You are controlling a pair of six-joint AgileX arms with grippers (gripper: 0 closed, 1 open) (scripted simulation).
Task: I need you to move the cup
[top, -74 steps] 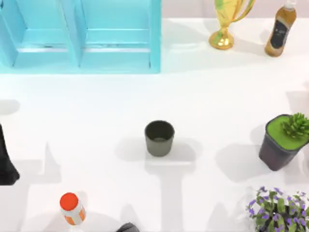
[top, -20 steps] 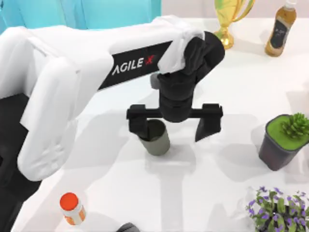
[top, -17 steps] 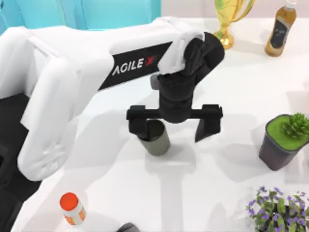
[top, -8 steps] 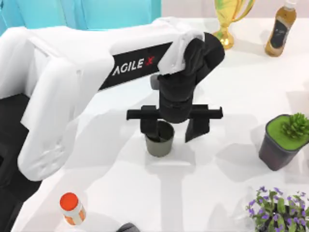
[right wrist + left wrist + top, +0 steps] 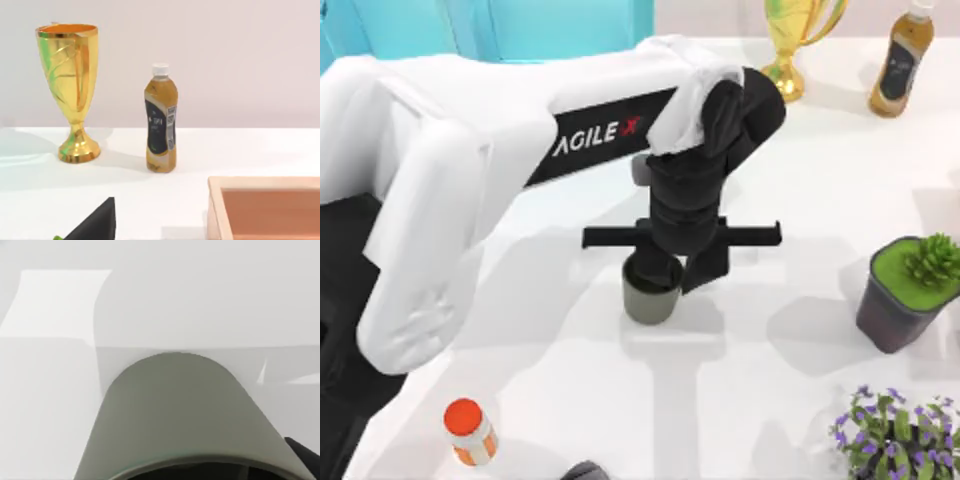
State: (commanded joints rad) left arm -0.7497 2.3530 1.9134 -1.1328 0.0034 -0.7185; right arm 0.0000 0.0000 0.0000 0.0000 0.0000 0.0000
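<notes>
Top view: the left arm reaches from the left side across the white tabletop (image 5: 790, 200), its hand (image 5: 667, 272) down over the small olive-grey tapered cup (image 5: 651, 290) standing near the centre. Half a second back the two black fingers sat visibly apart, one inside the rim, one off to 3 o'clock of the cup. Now they are drawn in, one inside the dark mouth, the other (image 5: 704, 268) against the outer wall at about 2 o'clock: pinching the cup wall. The cup also stands straighter than a second ago. My reading: grasp made, lift comes next.

Bystanders: dark purple-grey pot with green succulent (image 5: 903, 296) at 3 o'clock of the cup, well apart; gold trophy (image 5: 790, 45) and amber bottle (image 5: 901, 62) toward 1 o'clock; orange-capped bottle (image 5: 469, 431) toward 7 o'clock.

Left wrist view: the cup's olive wall (image 5: 175, 410) sits very close, its dark rim at the frame edge, the tabletop beyond it.

Right wrist view: gold trophy (image 5: 70, 90) and amber bottle (image 5: 161, 120) stand against a plain wall, with a tan tray's rim (image 5: 265, 182) nearer the camera. The right arm is parked; I cannot tell its hand's state.
</notes>
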